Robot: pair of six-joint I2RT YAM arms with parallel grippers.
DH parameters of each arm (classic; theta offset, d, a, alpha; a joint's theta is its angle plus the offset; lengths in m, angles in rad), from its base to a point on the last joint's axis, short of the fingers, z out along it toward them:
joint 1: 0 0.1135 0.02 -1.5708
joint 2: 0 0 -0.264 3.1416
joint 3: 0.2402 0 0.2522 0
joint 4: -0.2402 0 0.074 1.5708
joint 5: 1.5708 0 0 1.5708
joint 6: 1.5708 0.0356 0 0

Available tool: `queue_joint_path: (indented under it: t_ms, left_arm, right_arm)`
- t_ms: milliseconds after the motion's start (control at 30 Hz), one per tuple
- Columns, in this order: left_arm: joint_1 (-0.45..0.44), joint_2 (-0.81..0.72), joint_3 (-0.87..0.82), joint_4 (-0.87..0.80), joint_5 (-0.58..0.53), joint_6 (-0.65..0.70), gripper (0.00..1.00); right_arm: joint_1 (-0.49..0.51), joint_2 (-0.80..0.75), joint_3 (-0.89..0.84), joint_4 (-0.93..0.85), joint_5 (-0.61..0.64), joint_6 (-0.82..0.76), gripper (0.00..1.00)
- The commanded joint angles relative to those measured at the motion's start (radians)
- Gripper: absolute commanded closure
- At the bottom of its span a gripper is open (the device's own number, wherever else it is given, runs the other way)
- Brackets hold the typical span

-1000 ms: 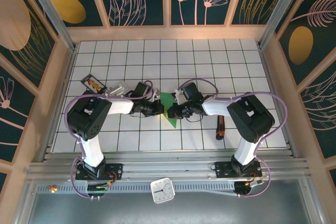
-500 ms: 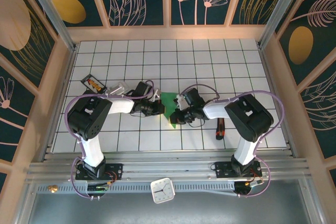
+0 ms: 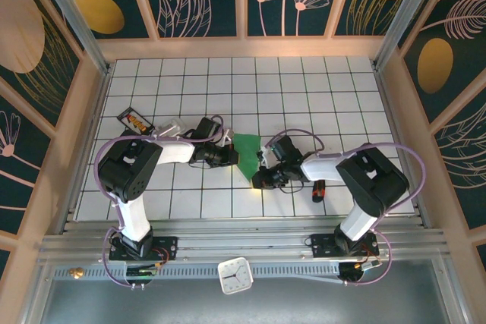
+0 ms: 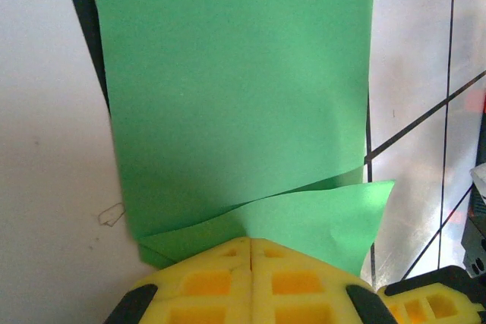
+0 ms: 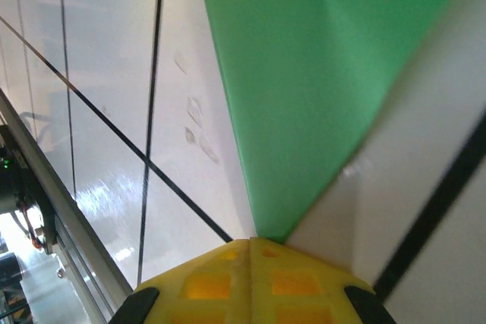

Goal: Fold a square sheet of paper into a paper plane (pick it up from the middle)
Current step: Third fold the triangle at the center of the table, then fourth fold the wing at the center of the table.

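Tiled table [image 3: 304, 104] bears folded green sheet [image 3: 246, 146], pressed down by shut left fingers [image 4: 205, 282], with shut right fingers [image 5: 213, 282] sliding along it.

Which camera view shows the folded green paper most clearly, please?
The left wrist view: the green paper lies large and close, its overlapping lower flap plain. The right wrist view gives one tapering corner; the top view gives a small green shape between the left gripper and right gripper.

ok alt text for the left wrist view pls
Folded bright-green paper stretches up the frame from the shut yellow left end effector, which presses on its folded flap. A white table with black grid lines lies behind.
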Motion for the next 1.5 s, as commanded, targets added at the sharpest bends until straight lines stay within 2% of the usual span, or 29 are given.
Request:
queue_joint_path:
  t_ms: [0,167,367,533,600,833,1000,1167,1467]
  left_arm:
    - [0.003,0.077,-0.03,-0.112,-0.182,0.018,1.0]
    - [0.003,0.039,0.01,-0.07,-0.11,-0.012,0.99]
    - [0.003,-0.065,0.077,-0.052,-0.071,-0.031,0.7]
    - [0.005,-0.142,0.053,-0.061,-0.168,-0.009,0.59]
    - [0.011,-0.175,0.032,-0.062,-0.192,-0.006,0.57]
    - [0.032,-0.155,-0.007,-0.034,-0.166,-0.03,0.57]
    - [0.039,-0.074,0.008,-0.004,-0.116,-0.036,0.57]
    - [0.039,-0.023,0.039,-0.013,-0.112,-0.027,0.55]
    - [0.039,0.008,0.048,0.018,-0.057,-0.044,0.55]
  right_arm:
    - [-0.005,-0.038,-0.01,-0.164,0.027,-0.023,1.0]
    - [-0.019,-0.08,0.093,-0.059,-0.028,0.007,1.0]
    - [-0.039,-0.013,0.15,0.077,-0.015,0.067,1.0]
    - [-0.077,0.042,0.138,0.161,-0.006,0.088,1.0]
    - [-0.08,0.063,0.139,0.182,-0.004,0.091,1.0]
    - [-0.088,0.134,0.112,0.192,0.013,0.083,1.0]
    - [-0.089,0.153,0.093,0.196,0.024,0.081,1.0]
    - [-0.089,0.154,0.077,0.185,0.031,0.073,1.0]
    - [-0.09,0.156,0.068,0.171,0.033,0.059,1.0]
